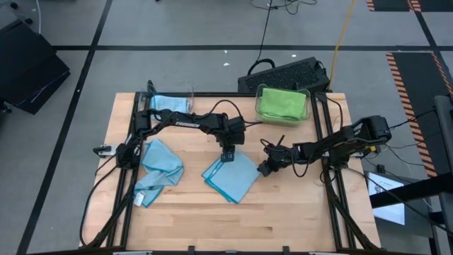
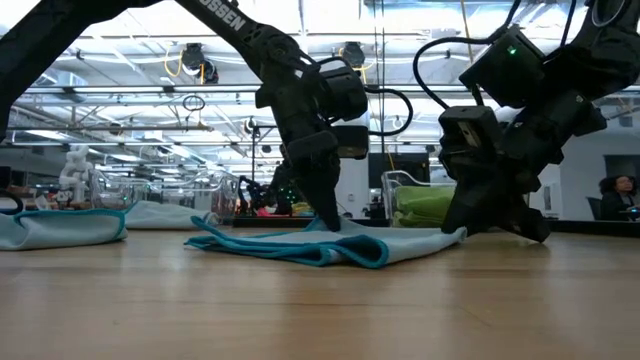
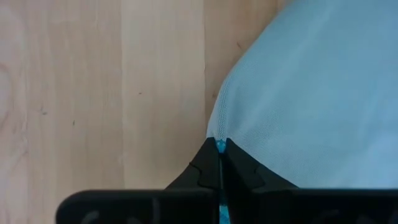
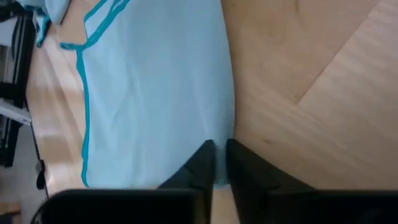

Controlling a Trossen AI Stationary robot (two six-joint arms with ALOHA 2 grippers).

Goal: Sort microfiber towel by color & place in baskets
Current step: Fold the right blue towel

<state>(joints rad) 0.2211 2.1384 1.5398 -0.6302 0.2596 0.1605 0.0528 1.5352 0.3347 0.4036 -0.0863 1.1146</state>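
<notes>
Left gripper (image 3: 219,163): your jaws are clenched on the blue towel's (image 1: 232,176) back edge, mid-bench.
Right gripper (image 4: 219,163): your jaws are closing on its right edge.

Bare table (image 1: 283,212) before both arms

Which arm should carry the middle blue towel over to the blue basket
Left. The left gripper already pinches the blue towel, and the blue-filled basket sits on its side; the right gripper is farther.

Both arms reach inward, left end effector (image 1: 228,156) pinched closed and right end effector (image 1: 265,168) closing.
</notes>
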